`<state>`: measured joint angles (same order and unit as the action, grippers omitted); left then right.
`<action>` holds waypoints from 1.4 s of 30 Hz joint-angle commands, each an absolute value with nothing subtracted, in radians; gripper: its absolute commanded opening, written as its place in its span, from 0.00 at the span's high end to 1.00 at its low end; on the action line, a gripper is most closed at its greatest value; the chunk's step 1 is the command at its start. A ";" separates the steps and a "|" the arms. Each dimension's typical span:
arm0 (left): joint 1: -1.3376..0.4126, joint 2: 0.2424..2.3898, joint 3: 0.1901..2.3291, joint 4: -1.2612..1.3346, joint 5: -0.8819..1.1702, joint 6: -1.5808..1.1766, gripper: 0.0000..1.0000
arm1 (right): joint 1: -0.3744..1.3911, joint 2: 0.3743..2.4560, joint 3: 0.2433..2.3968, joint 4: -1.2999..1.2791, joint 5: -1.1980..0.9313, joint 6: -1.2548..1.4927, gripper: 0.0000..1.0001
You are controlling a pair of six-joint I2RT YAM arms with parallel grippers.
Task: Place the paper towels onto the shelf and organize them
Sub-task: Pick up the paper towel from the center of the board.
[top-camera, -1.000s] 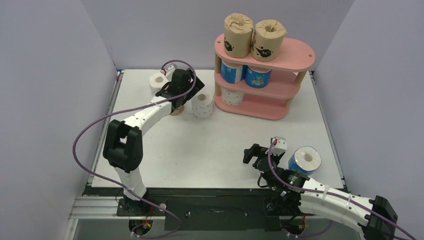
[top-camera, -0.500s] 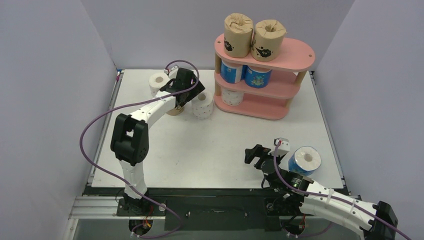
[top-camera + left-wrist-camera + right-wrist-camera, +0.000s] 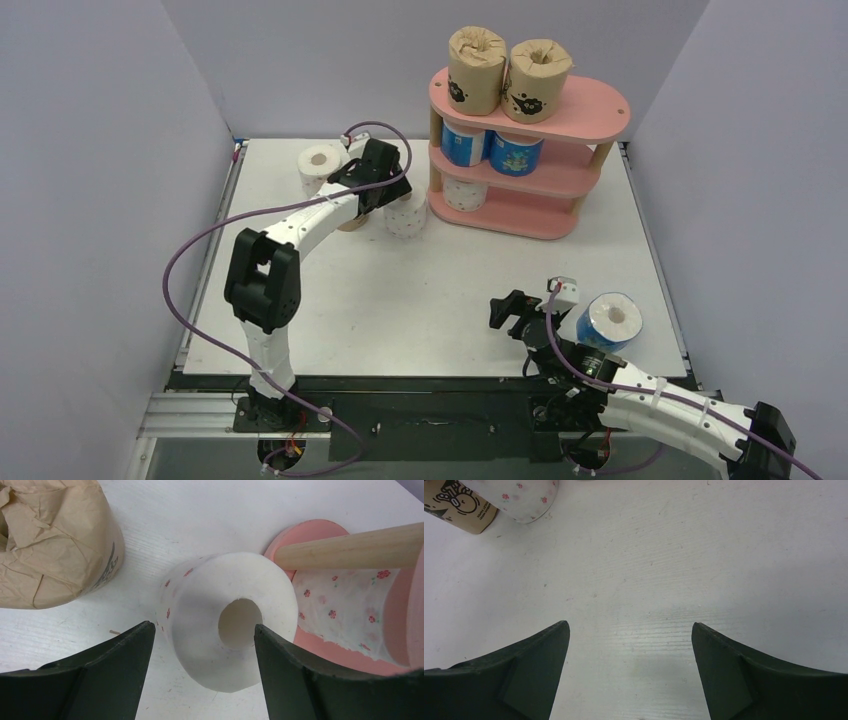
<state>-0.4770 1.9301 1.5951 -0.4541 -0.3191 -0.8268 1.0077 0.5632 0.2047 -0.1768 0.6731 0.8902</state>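
The pink shelf (image 3: pixel 585 110) stands at the back right. Two brown rolls (image 3: pixel 476 68) stand on its top board, two blue rolls (image 3: pixel 515 152) on the middle one, and one white pink-dotted roll (image 3: pixel 465 193) on the bottom one. My left gripper (image 3: pixel 388 192) is open over a white dotted roll (image 3: pixel 408 218) on the table beside the shelf. In the left wrist view the gripper (image 3: pixel 202 630) has one finger just outside that roll (image 3: pixel 210 630) and the other over its central hole, not touching it. My right gripper (image 3: pixel 508 308) is open and empty over bare table (image 3: pixel 630 627).
A brown roll (image 3: pixel 350 222) stands partly hidden under my left arm; it also shows in the left wrist view (image 3: pixel 55 540). Another white roll (image 3: pixel 320 163) stands at the back left. A blue roll (image 3: pixel 610 320) stands by my right arm. A wooden shelf post (image 3: pixel 350 550) lies close to the right of the left gripper.
My left gripper has moved down a little over the white roll next to the shelf. The right arm has shifted slightly.
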 commanded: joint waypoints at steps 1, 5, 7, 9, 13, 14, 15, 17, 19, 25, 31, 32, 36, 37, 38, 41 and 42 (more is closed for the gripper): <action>-0.488 1.938 1.646 -0.455 -0.354 -0.791 0.30 | 1.005 0.554 0.195 -0.150 0.677 0.876 0.13; -0.488 1.964 1.653 -0.463 -0.350 -0.789 0.30 | 1.005 0.555 0.195 -0.150 0.677 0.877 0.13; -0.488 1.974 1.655 -0.461 -0.347 -0.788 0.31 | 1.005 0.555 0.195 -0.148 0.677 0.875 0.13; -0.488 1.983 1.658 -0.459 -0.345 -0.790 0.32 | 1.004 0.555 0.195 -0.146 0.678 0.875 0.13; -0.488 2.004 1.664 -0.459 -0.340 -0.789 0.37 | 1.003 0.558 0.194 -0.145 0.679 0.873 0.13; -0.488 2.004 1.664 -0.459 -0.340 -0.789 0.39 | 1.004 0.559 0.195 -0.145 0.678 0.873 0.13; -0.488 2.004 1.662 -0.457 -0.336 -0.788 0.41 | 1.004 0.559 0.196 -0.144 0.680 0.873 0.13; -0.488 2.000 1.657 -0.452 -0.331 -0.790 0.46 | 1.004 0.561 0.195 -0.144 0.680 0.873 0.13; -0.488 1.990 1.647 -0.443 -0.323 -0.793 0.52 | 1.004 0.561 0.195 -0.143 0.680 0.873 0.13; -0.496 1.925 1.590 -0.421 -0.311 -0.793 0.71 | 1.005 0.557 0.196 -0.147 0.679 0.871 0.14; -0.517 1.813 1.514 -0.394 -0.295 -0.804 0.84 | 1.005 0.533 0.209 -0.169 0.683 0.877 0.14; -0.523 1.787 1.506 -0.388 -0.294 -0.808 0.85 | 1.005 0.526 0.217 -0.179 0.689 0.879 0.14; -0.569 1.712 1.443 -0.371 -0.295 -0.834 0.85 | 1.005 0.496 0.240 -0.217 0.720 0.888 0.14; -0.591 1.701 1.433 -0.366 -0.296 -0.845 0.85 | 1.005 0.483 0.250 -0.224 0.736 0.892 0.14; -0.603 1.679 1.411 -0.355 -0.297 -0.851 0.85 | 1.005 0.477 0.256 -0.241 0.743 0.896 0.14; -0.667 1.645 1.372 -0.334 -0.298 -0.881 0.85 | 1.005 0.443 0.276 -0.275 0.768 0.909 0.14; -0.696 1.635 1.358 -0.327 -0.298 -0.887 0.84 | 1.004 0.436 0.280 -0.293 0.771 0.913 0.14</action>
<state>-0.6209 1.7134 1.3876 -0.4240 -0.3069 -0.8368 1.0077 0.4725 0.2176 -0.2401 0.7074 0.8886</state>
